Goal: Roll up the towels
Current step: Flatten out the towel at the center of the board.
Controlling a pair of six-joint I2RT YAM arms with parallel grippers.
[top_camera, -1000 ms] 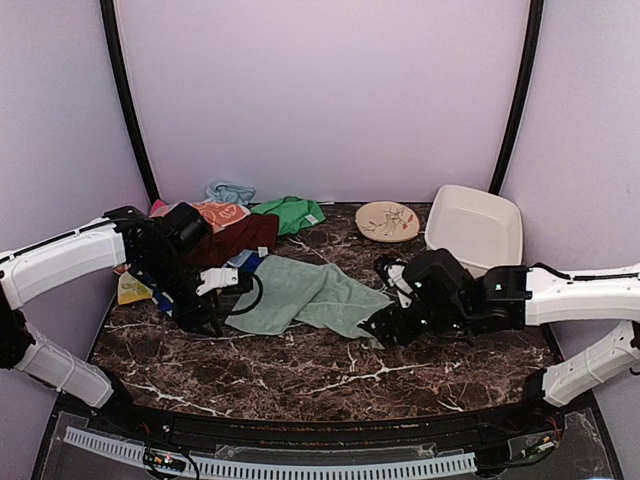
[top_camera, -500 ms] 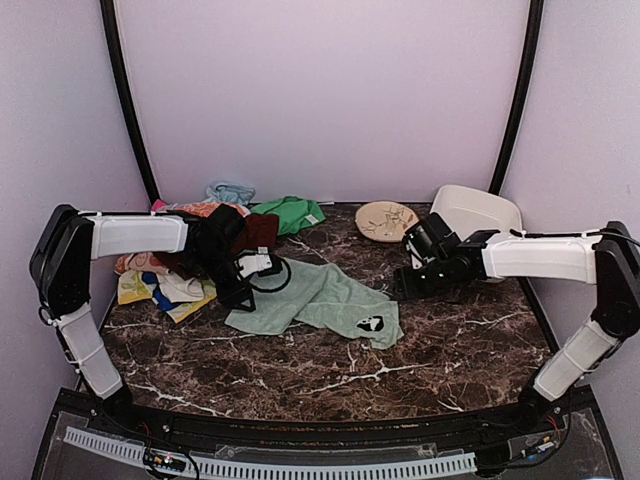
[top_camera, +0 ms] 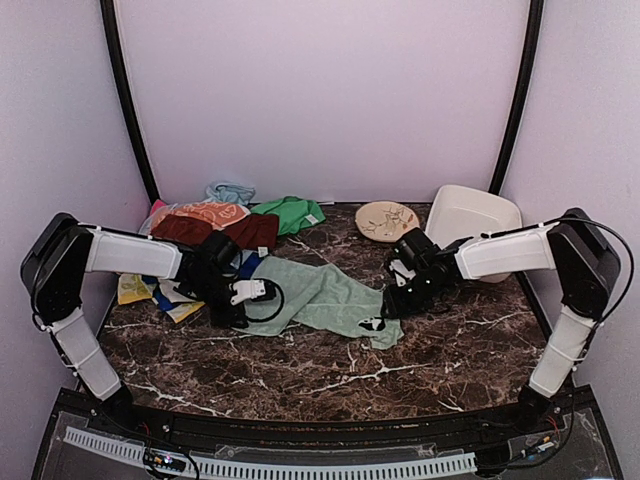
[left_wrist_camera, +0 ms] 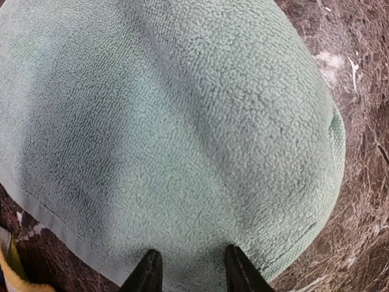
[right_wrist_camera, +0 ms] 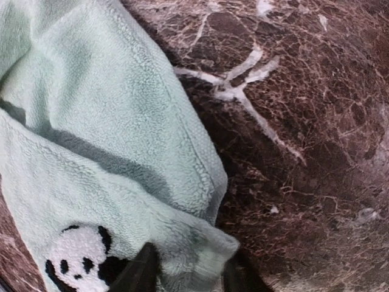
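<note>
From above, we see the mint-green towel (top_camera: 320, 295) lying crumpled mid-counter (top_camera: 420, 375), with the left claw (top_camera: 240, 305) at its left end and the right claw (top_camera: 385, 305) at its right. Other towels (top_camera: 225, 232) are heaped toward the far left corner. On the left wrist, the fingertips (left_wrist_camera: 149, 275) stand apart astride looped pile, and we cannot tell whether they pinch. On the right wrist, they straddle the hemmed corner beside a panda motif (right_wrist_camera: 76, 258), the grip equally unclear. We judge both ends need a firm pinch, then an outward pull to flatten the cloth before rolling
</note>
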